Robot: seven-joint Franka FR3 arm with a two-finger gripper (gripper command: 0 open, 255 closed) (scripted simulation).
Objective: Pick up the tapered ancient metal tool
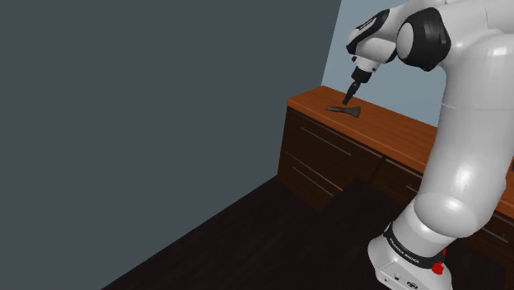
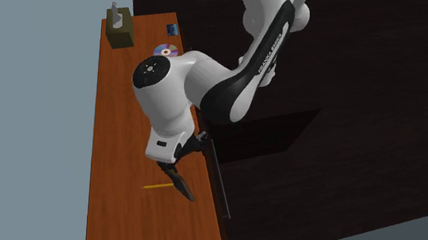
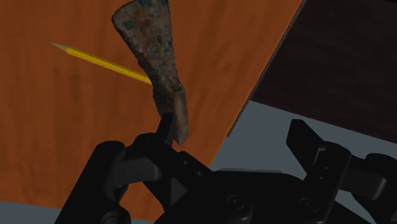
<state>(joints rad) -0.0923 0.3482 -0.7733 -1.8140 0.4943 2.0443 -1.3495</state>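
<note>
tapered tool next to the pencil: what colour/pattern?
The tapered tool is mottled rusty brown with blue-grey specks; clearest in the wrist view.

The tool (image 3: pixel 153 60) looks to me like old corroded metal: rough, pitted and matt, rust-brown mottled with blue-green specks. My pincer (image 3: pixel 234 130) is plain black with a dull, smooth finish, like hard plastic. The counter (image 3: pixel 57 127) is reddish-brown wood with fine grain and a soft satin sheen. The pencil (image 3: pixel 95 58) has a smooth yellow painted barrel and a bare, pale tip. My arm (image 1: pixel 461 165) wears glossy white shells that catch the light, with dark, shiny joints. The drawer fronts (image 1: pixel 317 161) are a darker brown wood. The floor (image 1: pixel 272 239) is very dark, matt planking. The wall (image 1: pixel 123 123) is flat, matt grey. A disc (image 2: pixel 165 51) gleams with rainbow tints.
</note>
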